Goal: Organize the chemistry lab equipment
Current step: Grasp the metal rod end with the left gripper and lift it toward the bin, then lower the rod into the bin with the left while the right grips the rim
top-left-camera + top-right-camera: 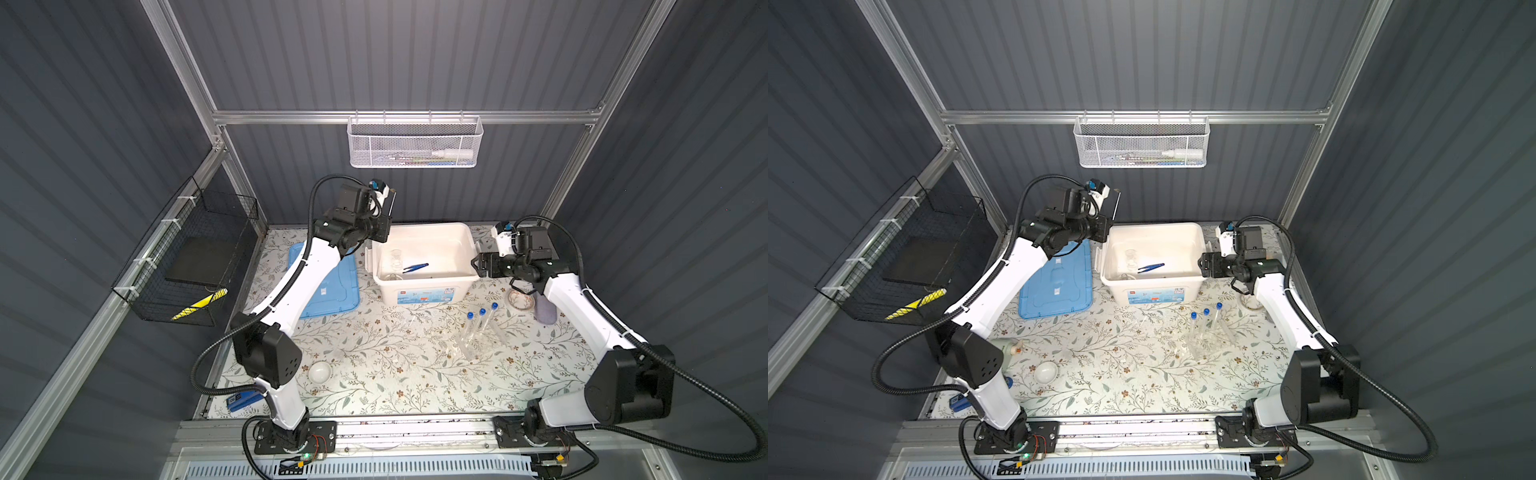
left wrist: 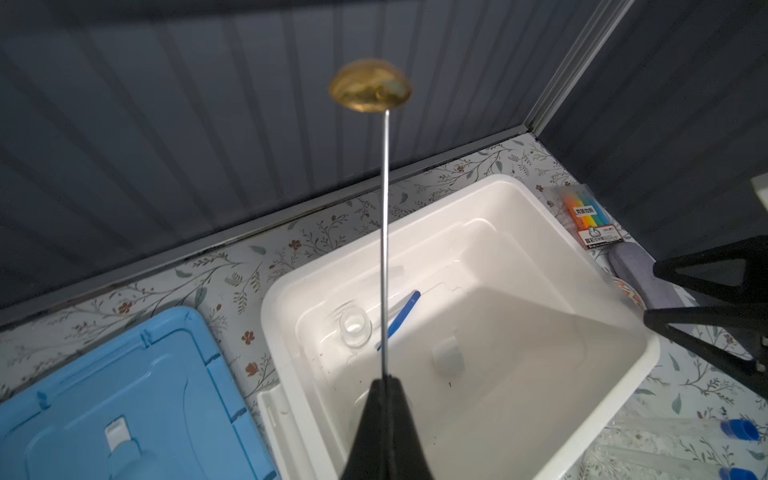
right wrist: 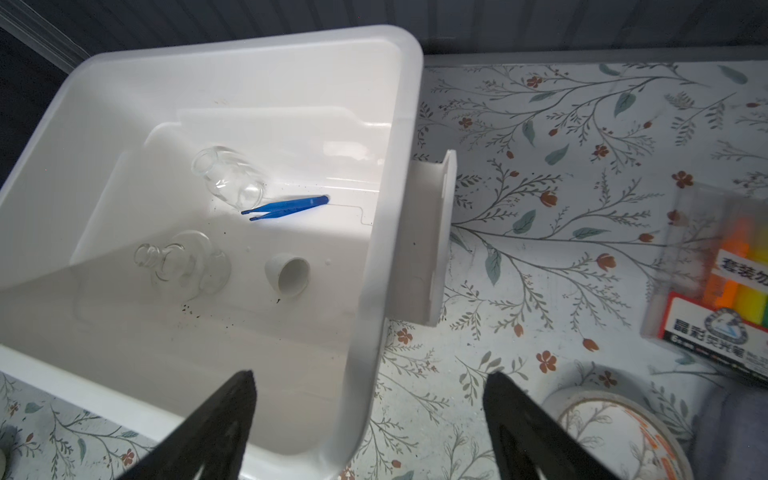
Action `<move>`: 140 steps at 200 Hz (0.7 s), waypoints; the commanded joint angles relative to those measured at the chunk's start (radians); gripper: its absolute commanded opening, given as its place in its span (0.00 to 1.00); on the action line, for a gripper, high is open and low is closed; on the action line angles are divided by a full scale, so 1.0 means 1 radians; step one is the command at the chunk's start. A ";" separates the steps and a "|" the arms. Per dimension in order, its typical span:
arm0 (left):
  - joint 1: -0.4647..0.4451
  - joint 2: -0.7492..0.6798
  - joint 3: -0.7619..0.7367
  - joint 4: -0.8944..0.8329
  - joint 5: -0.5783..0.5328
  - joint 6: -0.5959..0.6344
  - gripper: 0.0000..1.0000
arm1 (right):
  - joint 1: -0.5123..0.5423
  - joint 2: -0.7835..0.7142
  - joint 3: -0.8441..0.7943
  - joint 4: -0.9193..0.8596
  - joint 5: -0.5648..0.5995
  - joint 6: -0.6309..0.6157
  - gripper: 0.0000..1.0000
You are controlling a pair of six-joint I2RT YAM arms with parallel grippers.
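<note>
Three test tubes (image 1: 482,324) with blue caps stand side by side in a rack on the floral table (image 1: 374,386) in both top views, in front of the white bin (image 1: 424,227) and clear of it. Inside the bin we note blue tweezers (image 1: 415,267) and a small glass vial (image 1: 396,257). A white dish (image 1: 319,371) sits alone at the table's front left, and a blue lid (image 1: 336,291) lies flat beside the bin's left wall. Left gripper (image 1: 1104,230) hangs at the bin's rear left corner, pinching a thin rod (image 1: 1116,204) that points upward. Right gripper (image 1: 478,266) sits at the bin's right wall. Left wrist view: jaws pressed together on the lower end of the rod (image 2: 385,249), its brass spoon tip (image 2: 370,85) blurred against the back wall. Below it, in the bin, we see the vial, the tweezers and a little white cup (image 2: 446,357). Right wrist view: fingers (image 3: 224,415) spread wide, holding nothing, with the bin's wall showing in the gap. Whether they touch it we cannot tell. Inside we count the vial, a stoppered glass flask (image 3: 183,266), the cup with its mouth toward the camera, and the tweezers just beside the vial. Outside, a pack of coloured pens (image 3: 715,291) and a tape roll (image 3: 615,428) rest on the table.
</note>
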State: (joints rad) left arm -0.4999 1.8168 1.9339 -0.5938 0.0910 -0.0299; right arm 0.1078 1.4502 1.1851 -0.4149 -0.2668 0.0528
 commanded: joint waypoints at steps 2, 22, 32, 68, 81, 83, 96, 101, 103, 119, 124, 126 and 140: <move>-0.036 0.081 0.129 -0.029 0.002 0.099 0.00 | -0.007 0.018 -0.008 -0.002 -0.059 0.016 0.86; -0.050 0.192 0.270 -0.078 -0.015 0.141 0.00 | -0.007 0.021 -0.015 0.008 -0.059 0.018 0.86; -0.063 0.252 0.340 -0.103 -0.021 0.167 0.00 | -0.009 0.020 -0.017 0.011 -0.059 0.019 0.85; -0.128 0.415 0.529 -0.146 -0.043 0.261 0.00 | -0.011 0.027 -0.021 0.021 -0.099 0.020 0.85; -0.143 0.449 0.557 -0.136 -0.025 0.264 0.00 | -0.011 0.030 -0.022 0.021 -0.109 0.023 0.85; -0.146 0.452 0.558 -0.134 -0.021 0.265 0.00 | -0.012 0.030 -0.021 0.020 -0.110 0.024 0.85; -0.158 0.469 0.551 -0.112 0.007 0.263 0.01 | -0.013 0.030 -0.022 0.021 -0.123 0.031 0.84; -0.163 0.473 0.543 -0.103 0.015 0.263 0.01 | -0.013 0.029 -0.025 0.021 -0.128 0.034 0.84; -0.166 0.474 0.539 -0.099 0.018 0.263 0.01 | -0.013 0.027 -0.025 0.021 -0.129 0.035 0.84; -0.183 0.485 0.508 -0.072 0.049 0.269 0.02 | -0.013 0.022 -0.038 0.063 -0.136 0.046 0.84; -0.188 0.491 0.501 -0.067 0.062 0.271 0.01 | -0.012 0.019 -0.042 0.067 -0.138 0.049 0.84; -0.191 0.492 0.498 -0.066 0.067 0.271 0.01 | -0.013 0.019 -0.043 0.068 -0.138 0.050 0.85; -0.204 0.518 0.492 -0.063 0.082 0.274 0.01 | -0.014 0.018 -0.047 0.072 -0.136 0.053 0.85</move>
State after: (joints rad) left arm -0.6834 2.3051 2.4390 -0.6861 0.1108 0.2134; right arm 0.0986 1.4708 1.1542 -0.3717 -0.3775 0.0872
